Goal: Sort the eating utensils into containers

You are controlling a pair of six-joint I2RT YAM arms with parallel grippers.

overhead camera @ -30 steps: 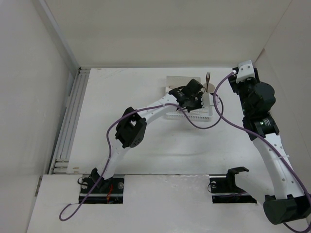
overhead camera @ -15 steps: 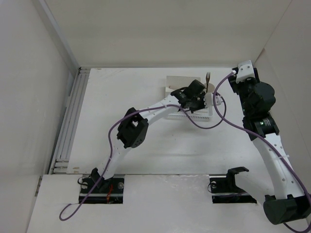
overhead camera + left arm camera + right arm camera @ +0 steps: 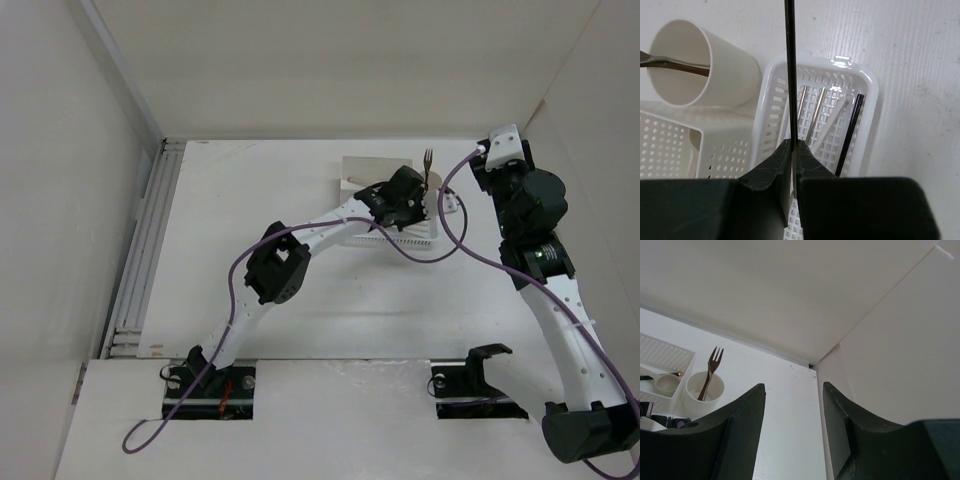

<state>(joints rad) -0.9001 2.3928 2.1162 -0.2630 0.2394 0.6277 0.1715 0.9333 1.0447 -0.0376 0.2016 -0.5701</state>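
My left gripper point(image 3: 792, 143) is shut on a dark chopstick point(image 3: 789, 70) that stands up between its jaws. It hangs over the low perforated tray point(image 3: 867, 80), where several chopsticks lie: two silvery ones point(image 3: 815, 112), a pale one point(image 3: 834, 117) and a dark one point(image 3: 851, 127). The cream cup point(image 3: 725, 75) beside the tray holds the dark fork point(image 3: 711, 365). A spoon point(image 3: 664, 383) lies in the white box point(image 3: 670, 356). My right gripper point(image 3: 793, 390) is open and empty, raised near the back right corner.
From above, the left arm point(image 3: 300, 240) reaches across the table to the tray point(image 3: 410, 240) and box point(image 3: 360, 168). The fork point(image 3: 428, 160) sticks up behind it. A purple cable point(image 3: 455, 225) loops beside the tray. Walls close in at the back and right.
The left gripper has shifted a little to the right over the tray, still holding the dark chopstick. The right arm has not moved.
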